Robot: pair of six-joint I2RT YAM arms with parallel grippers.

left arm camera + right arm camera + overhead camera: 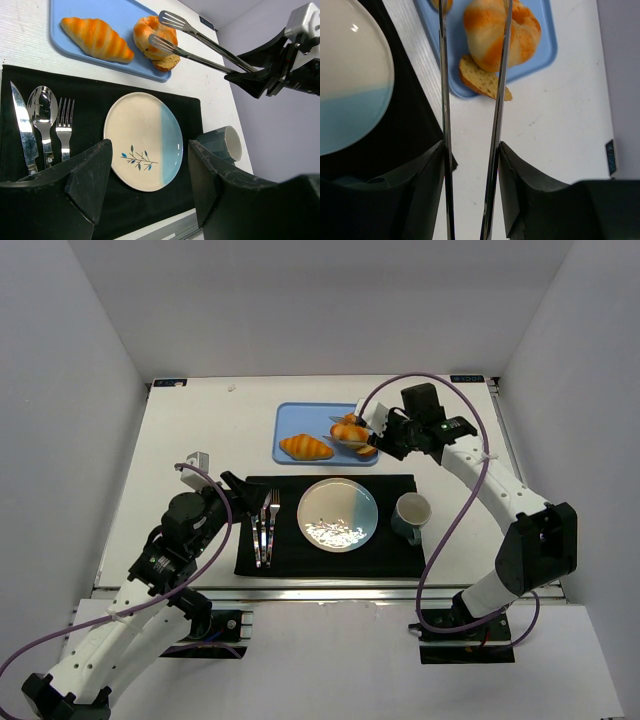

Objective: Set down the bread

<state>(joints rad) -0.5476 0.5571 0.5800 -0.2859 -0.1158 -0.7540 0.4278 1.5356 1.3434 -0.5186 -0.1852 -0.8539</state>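
Note:
On the blue tray (290, 425) at the back lie a croissant (305, 447), a round bread roll (350, 430) and a bread slice (366, 451) under the roll's edge. My right gripper (392, 435) is shut on metal tongs (367, 418), whose arms are spread over the roll (152, 36). One tong tip lies against the roll and the other is beside it. In the right wrist view the tongs (443, 100) run up from my gripper (471, 150) to the roll (480, 30). My left gripper (150, 185) hovers open and holds nothing.
A black placemat (390, 555) holds a cream and blue plate (338, 514), with a knife, spoon and fork (265, 525) to its left. A dark mug (411, 515) stands at the mat's right edge. White walls close in the table on three sides.

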